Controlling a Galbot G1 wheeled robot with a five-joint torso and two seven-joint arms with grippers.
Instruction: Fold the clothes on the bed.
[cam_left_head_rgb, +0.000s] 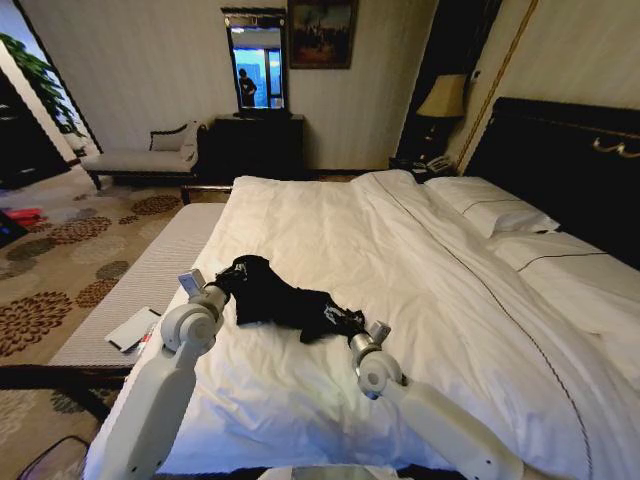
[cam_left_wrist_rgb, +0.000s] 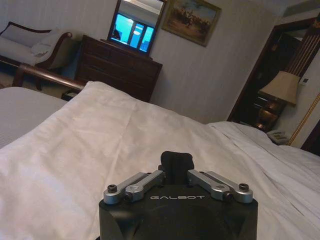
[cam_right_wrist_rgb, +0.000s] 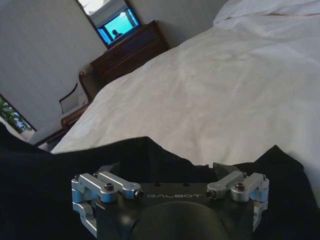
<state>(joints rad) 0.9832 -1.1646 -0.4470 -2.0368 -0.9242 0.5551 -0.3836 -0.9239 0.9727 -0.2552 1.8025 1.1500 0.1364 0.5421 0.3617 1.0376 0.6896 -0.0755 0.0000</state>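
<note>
White bed (cam_left_head_rgb: 400, 240) fills your view, with the crumpled black T-shirt (cam_left_head_rgb: 285, 300) near its foot. Your left gripper (cam_left_head_rgb: 222, 287) is clenched on 1 end; your right gripper (cam_left_head_rgb: 362, 330) is spread wide over the other.

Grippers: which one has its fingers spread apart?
The right gripper, fingers wide over the black T-shirt. The left gripper has its fingers closed together.

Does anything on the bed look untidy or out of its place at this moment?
Yes. The black T-shirt lies crumpled in a twisted heap on the white duvet, not spread flat. The left claw is at one end of it, the right claw at the other. A white flat device lies on the striped bench at the bed's foot.
</note>
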